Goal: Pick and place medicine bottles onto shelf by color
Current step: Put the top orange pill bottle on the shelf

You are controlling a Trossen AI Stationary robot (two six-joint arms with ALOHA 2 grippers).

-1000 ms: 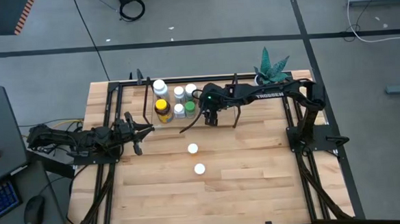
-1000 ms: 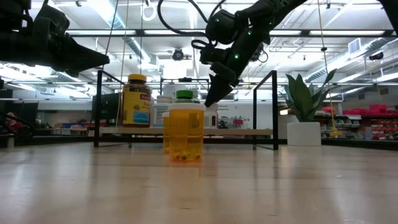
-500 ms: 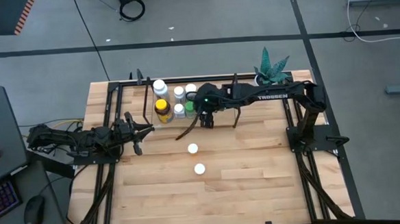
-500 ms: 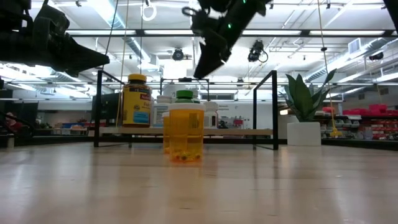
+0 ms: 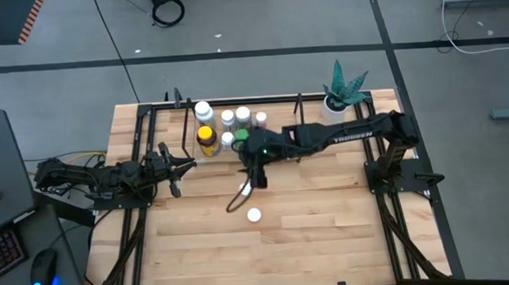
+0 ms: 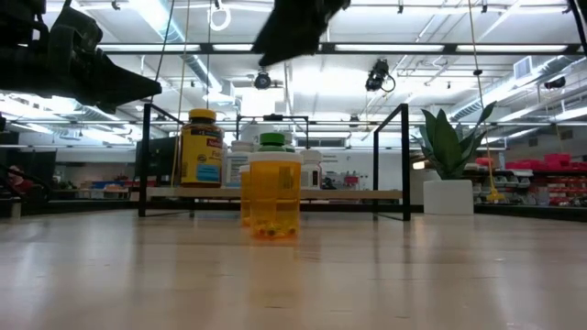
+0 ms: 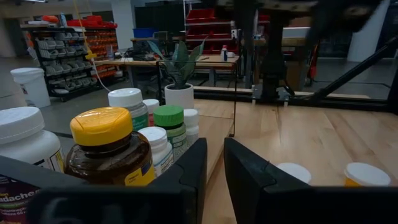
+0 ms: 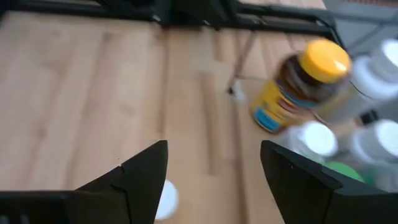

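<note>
Several medicine bottles stand on the shelf point(image 5: 276, 112) at the table's far side: an amber one with a yellow cap point(image 5: 205, 137), white-capped ones point(image 5: 203, 110), a green-capped one point(image 5: 241, 136) and a pinkish-capped one point(image 5: 260, 119). Two orange bottles with white caps stand on the table in front of it point(image 5: 254, 215) point(image 5: 245, 189). My right gripper point(image 8: 214, 180) hangs open above the farther of the two, whose cap point(image 8: 166, 198) shows beside one finger. My left gripper point(image 7: 215, 167) waits at the table's left, pointing at the shelf, its fingers a narrow gap apart.
A white pot with a green plant point(image 5: 343, 91) stands at the far right corner, beside the shelf. Black frame rails run along the table's left and right sides. A thin cable point(image 5: 237, 201) trails under my right gripper. Bare wood lies toward the near edge.
My right gripper has drawn back from the shelf, moving up and toward the table's near left, and now hangs over the two bottles on the table. The pinkish-capped bottle, hidden under the arm before, now shows on the shelf.
</note>
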